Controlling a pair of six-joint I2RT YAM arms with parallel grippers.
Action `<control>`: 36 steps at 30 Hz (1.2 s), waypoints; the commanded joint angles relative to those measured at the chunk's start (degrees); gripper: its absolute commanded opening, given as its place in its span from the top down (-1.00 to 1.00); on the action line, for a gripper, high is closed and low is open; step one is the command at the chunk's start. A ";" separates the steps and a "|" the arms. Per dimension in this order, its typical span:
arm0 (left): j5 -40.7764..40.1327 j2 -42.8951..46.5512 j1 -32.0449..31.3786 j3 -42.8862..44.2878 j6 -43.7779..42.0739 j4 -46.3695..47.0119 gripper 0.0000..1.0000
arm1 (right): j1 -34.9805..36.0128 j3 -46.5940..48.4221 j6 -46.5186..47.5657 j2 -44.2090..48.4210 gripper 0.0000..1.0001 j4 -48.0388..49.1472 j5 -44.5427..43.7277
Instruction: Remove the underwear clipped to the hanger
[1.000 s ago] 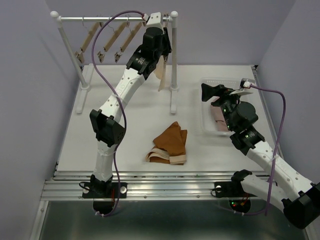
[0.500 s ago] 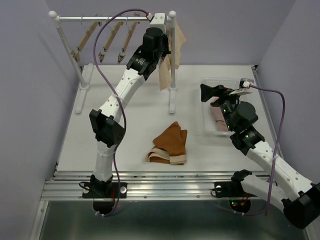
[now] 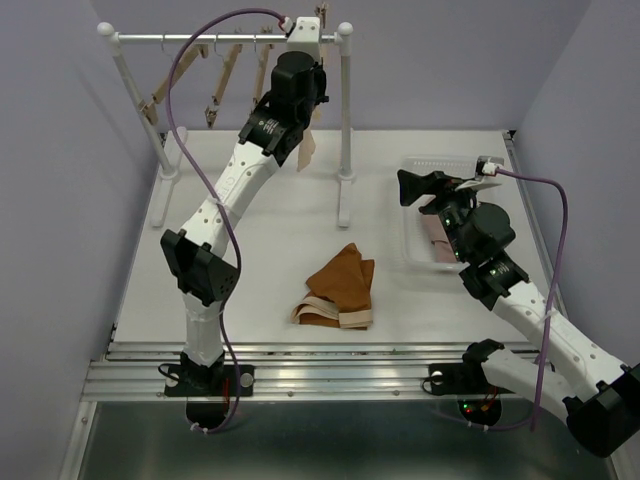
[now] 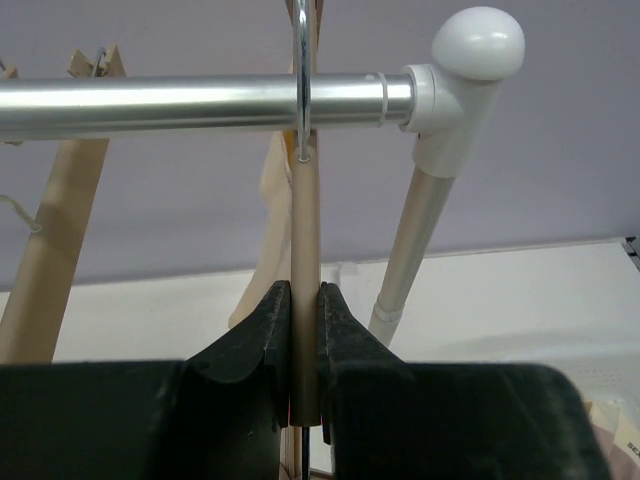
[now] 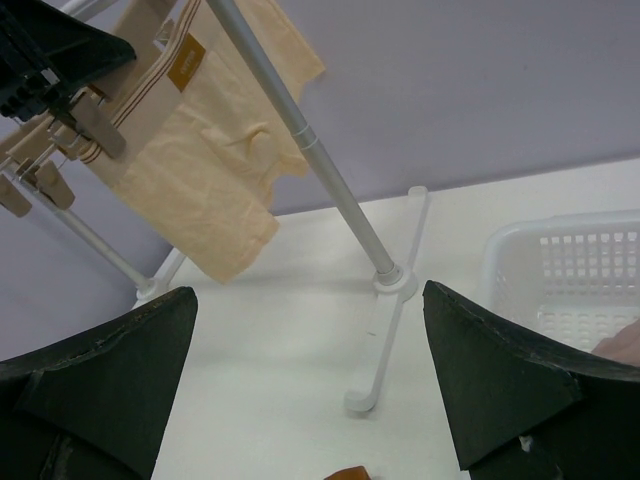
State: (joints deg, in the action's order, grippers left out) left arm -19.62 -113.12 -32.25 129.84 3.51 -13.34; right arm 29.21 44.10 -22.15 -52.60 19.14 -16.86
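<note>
My left gripper [image 3: 300, 62] is up at the rack's rail [image 4: 180, 105], shut on the wooden bar of a hanger [image 4: 304, 230] whose hook sits over the rail. The cream underwear [image 3: 308, 150] hangs from that hanger. In the right wrist view it [image 5: 200, 160] is held by clips [image 5: 95, 130]. The rust-brown underwear [image 3: 338, 290] lies crumpled on the table's middle. The pinkish-beige underwear [image 3: 435, 240] lies in the white basket [image 3: 440, 163]. My right gripper [image 3: 420, 185] is open and empty over the basket's left edge, its jaws wide apart [image 5: 310, 380].
Three bare wooden hangers [image 3: 215, 95] hang on the rail to the left. The rack's right post [image 3: 346, 110] and its foot [image 3: 343, 205] stand between the two arms. The basket shows at the right of the right wrist view [image 5: 570, 270].
My left gripper moved left along the rail with the hanger. The cream underwear swung out to the right of the post, then back to its left. The right arm stayed still.
</note>
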 commanded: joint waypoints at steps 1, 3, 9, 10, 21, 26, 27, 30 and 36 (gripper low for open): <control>-3.06 5.71 -0.45 -0.55 -2.37 5.17 1.00 | -0.21 0.99 1.23 0.30 -1.00 0.90 0.60; -2.80 6.59 -0.53 -2.74 -2.37 5.43 1.00 | -0.21 0.99 1.32 0.30 -1.00 0.90 0.34; -1.75 12.65 -0.45 -10.56 -1.14 6.04 1.00 | -0.21 1.43 1.67 -0.31 -1.00 0.55 1.04; -1.48 13.53 -0.45 -13.36 -0.96 6.40 1.00 | -0.21 1.52 2.20 -0.40 -1.00 0.55 1.30; 0.37 29.80 -2.29 -37.19 3.43 9.03 1.00 | -0.21 9.60 10.90 -11.46 -1.00 -10.34 23.62; 1.95 40.25 -3.43 -48.69 5.97 9.13 1.00 | 2.33 13.20 15.29 -21.20 -1.00 -17.45 27.85; 2.65 42.78 -3.69 -49.94 6.68 8.86 1.00 | 5.21 13.90 16.25 -22.71 -1.00 -18.94 26.11; 2.48 45.96 -3.87 -54.68 8.62 8.07 1.00 | 10.23 15.49 19.42 -29.74 -1.00 -24.31 18.20; -1.04 52.38 -3.79 -59.52 10.90 6.58 1.00 | 17.72 16.19 16.54 -42.47 -1.00 -31.25 4.57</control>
State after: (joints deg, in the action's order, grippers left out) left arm -18.35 -64.51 -35.94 72.18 12.05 -10.22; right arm 44.53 58.06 -5.06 -90.35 -4.71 -2.94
